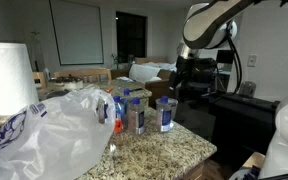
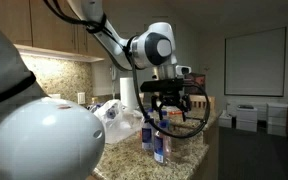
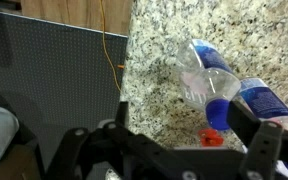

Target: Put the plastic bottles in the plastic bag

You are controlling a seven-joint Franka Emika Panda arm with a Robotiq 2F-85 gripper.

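A speckled granite counter (image 1: 174, 148) is running through a dim kitchen. The plastic bag (image 1: 54, 125) is slumping on it, with a paper towel roll (image 1: 9, 75) behind the bag. The plastic bottles (image 1: 139, 112) are standing clustered just beside the bag. The gripper (image 2: 170, 100) is hanging above them, jaws spread wide and holding nothing. The bottles are probably light, slick and easily crushed, so gripping mid-body across the label looks safest. The wrist view is showing clear bottle bodies and a blue cap (image 3: 214, 136) close up but not the bag, which is showing only in the exterior views.
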